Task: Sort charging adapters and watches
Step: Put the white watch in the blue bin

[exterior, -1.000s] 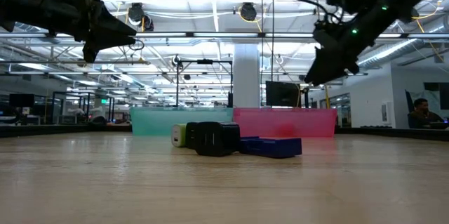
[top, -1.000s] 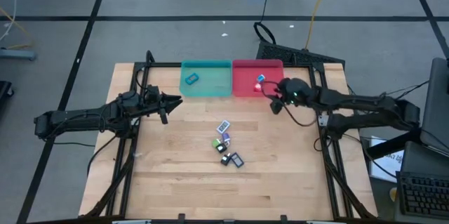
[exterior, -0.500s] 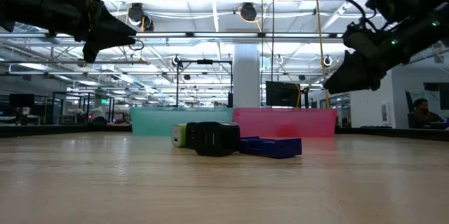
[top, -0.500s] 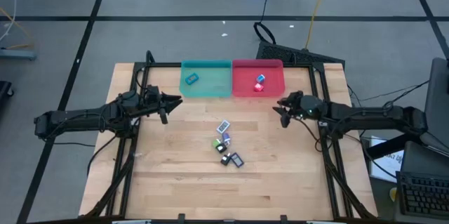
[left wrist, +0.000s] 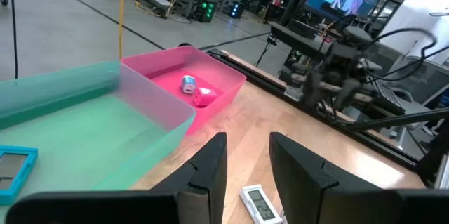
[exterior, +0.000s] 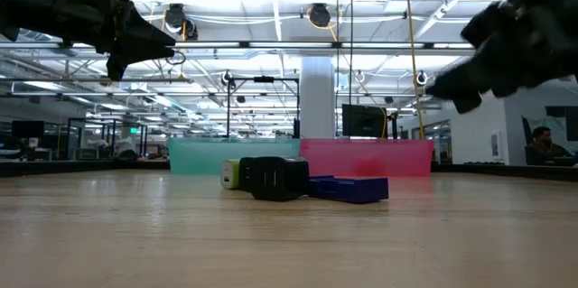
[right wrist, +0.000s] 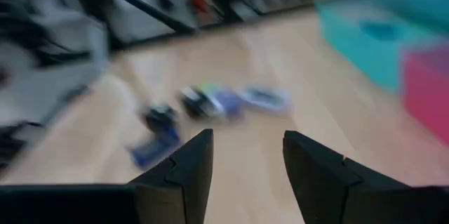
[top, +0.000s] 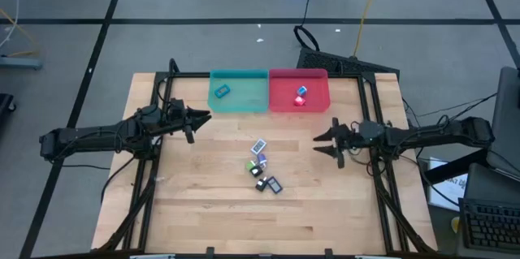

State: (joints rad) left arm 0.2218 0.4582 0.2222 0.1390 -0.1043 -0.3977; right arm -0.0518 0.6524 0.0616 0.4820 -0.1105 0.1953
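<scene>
both the left gripper (top: pixel 203 116) and right gripper (top: pixel 319 142) hang slightly parted, holding nothing.

Bright, even overhead light; heavy motion blur across the right wrist view.

Left arm stretched in from its side, left gripper (top: pixel 204 116) raised, fingers slightly parted (empty), right arm reaching in low and level, right gripper (top: pixel 320 144) parted, empty
</scene>
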